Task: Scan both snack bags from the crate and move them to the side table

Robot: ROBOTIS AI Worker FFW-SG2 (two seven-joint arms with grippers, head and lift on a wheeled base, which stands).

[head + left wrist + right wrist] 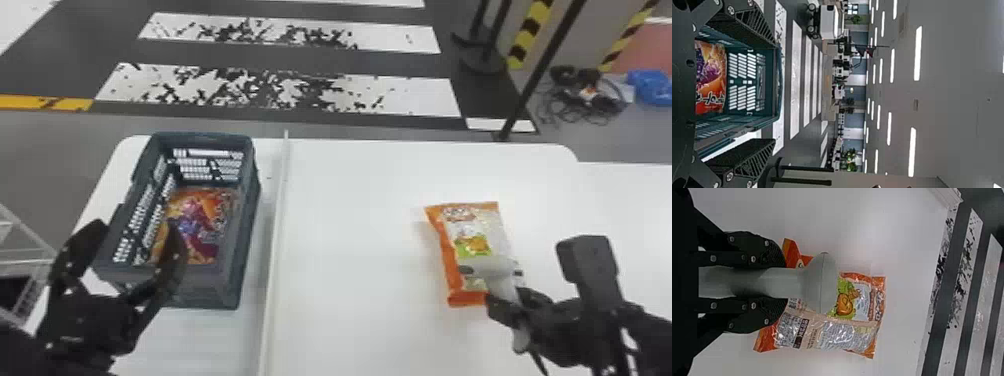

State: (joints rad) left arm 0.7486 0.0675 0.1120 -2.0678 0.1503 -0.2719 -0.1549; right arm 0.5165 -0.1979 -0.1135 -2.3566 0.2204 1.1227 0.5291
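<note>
Right gripper [775, 282] has its jaws clamped on the scanner [821, 284] grip, head over the orange snack bag [477, 240], presumably to read its code. That bag lies flat on the white tabletop [360, 215]. Left gripper [138, 228] has jaws apart at the crate [249, 215]'s near end, probably staged for the purple-orange bag [200, 225] inside. Crate walls make that pick tight. Raised strip [279, 225] needs clearing; open surface beyond it.
</note>
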